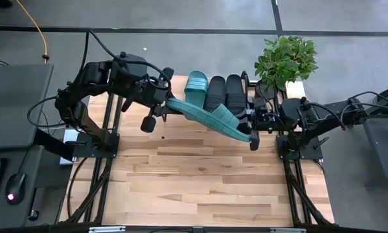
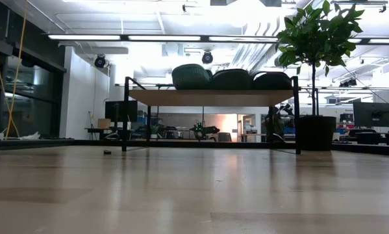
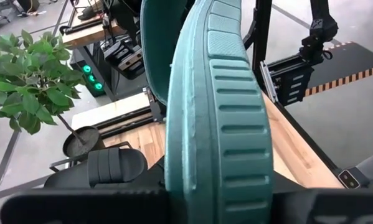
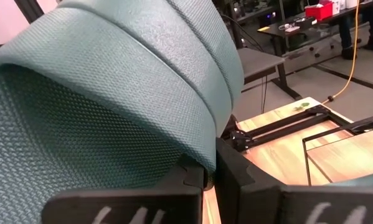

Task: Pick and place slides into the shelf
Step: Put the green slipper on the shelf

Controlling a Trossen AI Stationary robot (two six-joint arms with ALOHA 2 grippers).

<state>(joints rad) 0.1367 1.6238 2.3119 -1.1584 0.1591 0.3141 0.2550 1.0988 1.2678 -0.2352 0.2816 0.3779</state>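
A leafy green plant (image 1: 285, 59) stands at about one o'clock in the high view, by the far right corner of the wooden table (image 1: 200, 188). In the low view it grows from a dark pot (image 2: 315, 132). A yellow cable (image 1: 38, 29) runs over the grey floor at about eleven o'clock. A computer mouse (image 1: 14, 188) with a small red light sits on a dark desk (image 1: 12, 103) at about eight o'clock. A small dark thing (image 2: 107, 153) lies on the table at the far left; I cannot tell what it is.
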